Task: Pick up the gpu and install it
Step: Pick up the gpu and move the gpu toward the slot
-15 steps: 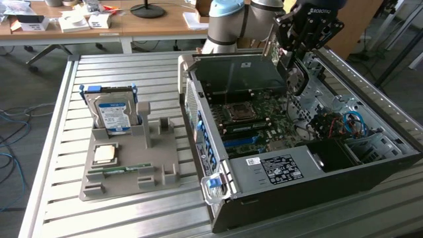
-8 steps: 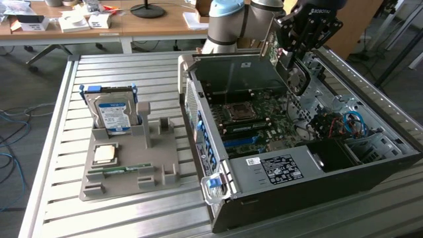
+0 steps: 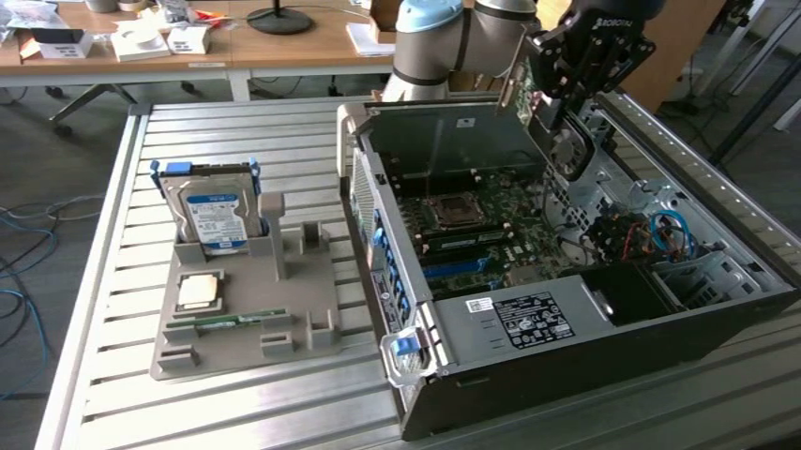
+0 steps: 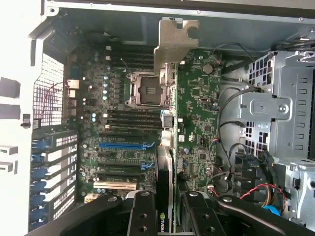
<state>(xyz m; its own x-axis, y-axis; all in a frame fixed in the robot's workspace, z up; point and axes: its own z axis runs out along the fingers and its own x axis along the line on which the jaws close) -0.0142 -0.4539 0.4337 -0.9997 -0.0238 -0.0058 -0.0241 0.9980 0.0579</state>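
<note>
My gripper (image 3: 560, 89) hangs over the far end of the open computer case (image 3: 701, 328), shut on the gpu (image 3: 566, 141). The card is held on edge above the motherboard (image 3: 482, 216), clear of its slots. In the wrist view the gpu (image 4: 197, 108) runs away from the camera, green board face showing and its metal bracket (image 4: 173, 42) at the far end. Black fingers (image 4: 141, 211) press on both sides of the card's near edge. Below it lie the empty processor socket (image 4: 143, 88) and a blue expansion slot (image 4: 125, 146).
A grey holder tray (image 3: 300, 309) stands on the slatted table at the exterior view's left, with a blue-labelled hard drive (image 3: 213, 211) upright, a processor (image 3: 201, 291) and a green memory stick (image 3: 232, 321). Drive cages (image 4: 275, 113) and cables (image 3: 657, 234) fill the case's other side.
</note>
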